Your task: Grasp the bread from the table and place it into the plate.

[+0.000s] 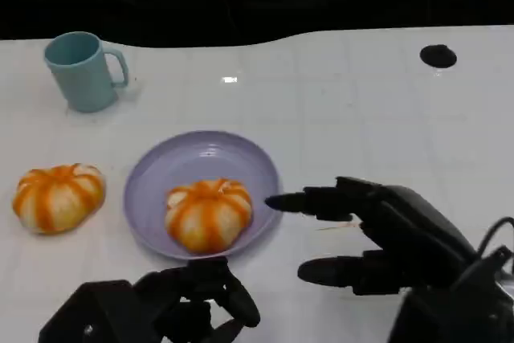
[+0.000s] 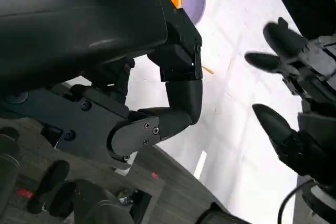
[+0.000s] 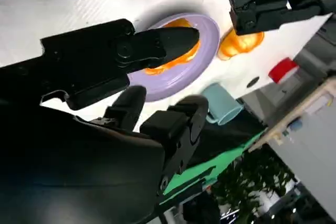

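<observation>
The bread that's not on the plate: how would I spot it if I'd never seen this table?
Find the purple plate in the middle of the white table; it already holds one bread. Look to its left, below the teal mug. The loose bread lies there on the bare table, round, pale with orange stripes, untouched by either hand.

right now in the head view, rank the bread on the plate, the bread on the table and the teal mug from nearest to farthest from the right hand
1. Bread on the plate, just beyond the right hand's fingertips, on the purple plate.
2. Bread on the table, past the plate on the left side.
3. Teal mug, far left corner, farthest.
</observation>
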Robot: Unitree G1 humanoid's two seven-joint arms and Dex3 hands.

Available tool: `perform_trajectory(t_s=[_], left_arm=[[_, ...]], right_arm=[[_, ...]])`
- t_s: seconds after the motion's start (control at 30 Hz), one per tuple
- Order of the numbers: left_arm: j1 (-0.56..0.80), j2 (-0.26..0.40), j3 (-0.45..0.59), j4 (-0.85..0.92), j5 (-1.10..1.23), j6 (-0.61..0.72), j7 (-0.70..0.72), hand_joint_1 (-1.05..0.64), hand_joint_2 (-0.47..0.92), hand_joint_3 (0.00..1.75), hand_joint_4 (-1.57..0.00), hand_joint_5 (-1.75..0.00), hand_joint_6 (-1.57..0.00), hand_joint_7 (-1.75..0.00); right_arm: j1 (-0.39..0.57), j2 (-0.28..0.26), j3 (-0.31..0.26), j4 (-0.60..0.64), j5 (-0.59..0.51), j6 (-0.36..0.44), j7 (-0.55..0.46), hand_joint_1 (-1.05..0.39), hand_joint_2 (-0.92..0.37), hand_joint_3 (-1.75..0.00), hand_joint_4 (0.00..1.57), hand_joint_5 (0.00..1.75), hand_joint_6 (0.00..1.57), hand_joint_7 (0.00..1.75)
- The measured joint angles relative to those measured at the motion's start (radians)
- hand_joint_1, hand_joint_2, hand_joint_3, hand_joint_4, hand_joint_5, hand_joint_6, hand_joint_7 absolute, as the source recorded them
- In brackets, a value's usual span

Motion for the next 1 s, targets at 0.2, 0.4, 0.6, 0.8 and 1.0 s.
perform_trajectory(t_s=[0.2, 0.4, 0.6, 0.8, 1.0], left_arm=[[-0.003, 0.003, 0.0, 0.007, 0.005, -0.001, 0.0, -0.34, 0.81, 0.73, -0.65, -1.75, -0.6, -1.44], [-0.005, 0.005, -0.001, 0.01, 0.008, -0.002, 0.0, -0.35, 0.81, 0.72, -0.64, -1.75, -0.6, -1.43], [-0.006, 0.006, -0.001, 0.017, 0.009, -0.011, 0.0, -0.35, 0.82, 0.71, -0.65, -1.75, -0.6, -1.43], [-0.006, 0.007, 0.003, 0.022, 0.008, -0.02, 0.0, -0.36, 0.82, 0.69, -0.64, -1.75, -0.6, -1.43], [-0.004, 0.013, 0.013, 0.028, 0.007, -0.031, -0.004, -0.36, 0.84, 0.68, -0.63, -1.75, -0.6, -1.43]], right_arm=[[0.085, 0.0, -0.061, -0.014, 0.027, -0.041, -0.054, -0.04, -0.48, -1.1, 0.74, 1.52, 0.85, 1.05], [0.15, -0.029, -0.111, -0.018, 0.024, -0.105, -0.077, -0.07, -0.32, -1.4, 0.86, 1.63, 0.88, 1.26], [0.22, -0.033, -0.155, -0.076, -0.007, -0.1, -0.098, -0.07, -0.26, -1.43, 0.89, 1.67, 0.88, 1.32], [0.272, -0.03, -0.16, -0.092, -0.054, -0.087, -0.135, -0.02, -0.27, -1.4, 0.85, 1.72, 0.85, 1.39], [0.283, -0.02, -0.16, -0.061, -0.089, -0.091, -0.203, -0.02, -0.26, -1.38, 0.84, 1.73, 0.82, 1.42]])
